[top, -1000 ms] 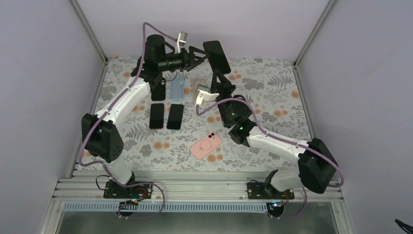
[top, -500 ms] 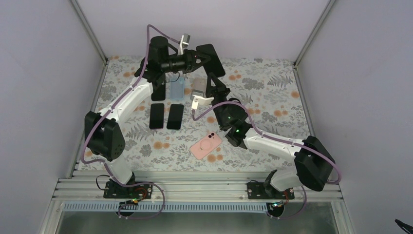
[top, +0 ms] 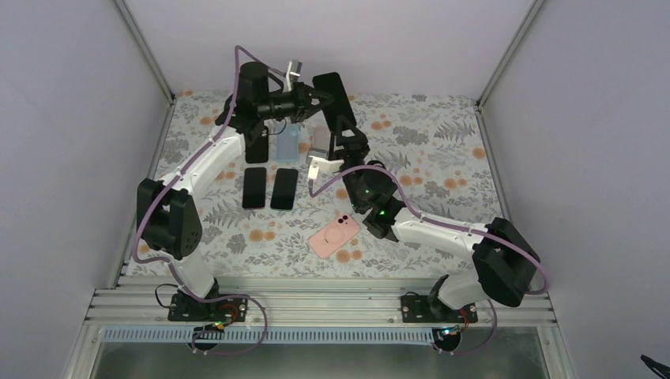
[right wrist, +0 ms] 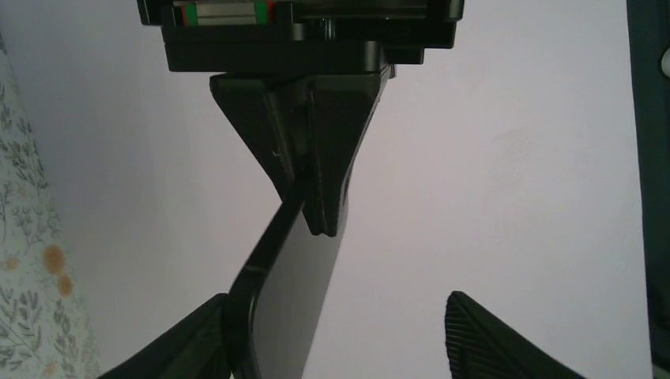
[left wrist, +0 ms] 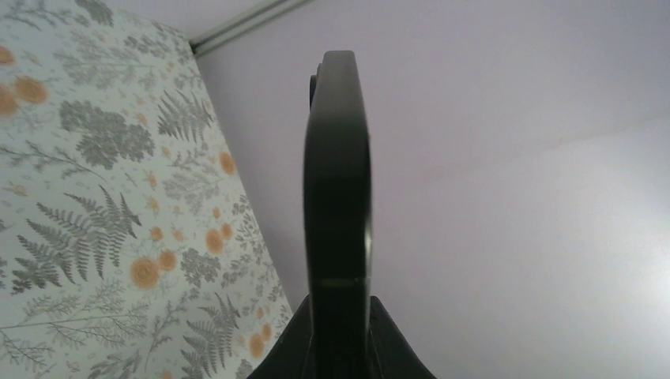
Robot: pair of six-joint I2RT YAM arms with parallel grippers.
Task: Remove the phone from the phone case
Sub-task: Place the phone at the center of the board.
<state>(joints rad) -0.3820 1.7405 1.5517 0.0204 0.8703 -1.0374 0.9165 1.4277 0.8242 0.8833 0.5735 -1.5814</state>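
Black, slab-shaped and seemingly in its dark case, the phone (top: 333, 93) is hanging in the air over the far end of the floral tablecloth (top: 442, 150). The left gripper (top: 319, 96) is pinching one end, fingers pressed together, while the right gripper (top: 345, 138) is standing spread around the other end, gripping nothing. With one narrow pinch carrying it, a nudge from the opening right fingers could be twisting it loose onto the pale blue rectangular case (top: 287, 146) beneath. The two flat black phones (top: 284, 188) and the pink phone case (top: 334, 235) are lying well apart, blocking nothing.
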